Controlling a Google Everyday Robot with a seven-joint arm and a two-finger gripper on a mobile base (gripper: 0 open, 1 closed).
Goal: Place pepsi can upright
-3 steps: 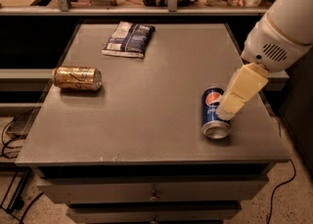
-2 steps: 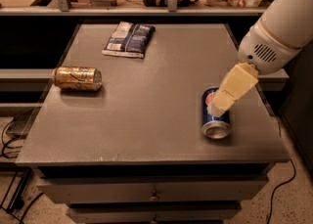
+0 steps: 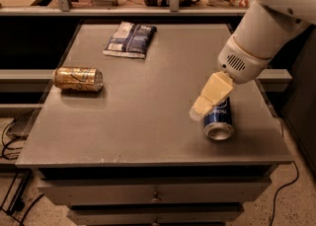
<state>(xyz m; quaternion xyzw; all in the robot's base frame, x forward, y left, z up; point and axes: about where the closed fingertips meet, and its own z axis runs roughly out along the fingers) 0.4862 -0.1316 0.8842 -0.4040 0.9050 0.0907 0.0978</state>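
Note:
The pepsi can (image 3: 218, 119), blue with a silver top, lies on its side near the front right of the grey table (image 3: 148, 101), its top facing the front edge. My gripper (image 3: 199, 107), cream coloured on a white arm (image 3: 256, 42), hangs just above the table, touching or just over the can's left side. It covers the can's upper left part. Nothing is lifted off the table.
A gold can (image 3: 78, 79) lies on its side at the table's left. A dark blue snack bag (image 3: 130, 39) lies flat at the back middle. Shelves with items run behind the table. Cables lie on the floor at left and right.
My gripper has moved left, from over the pepsi can's right side to its left side. The can, gold can and bag have not moved.

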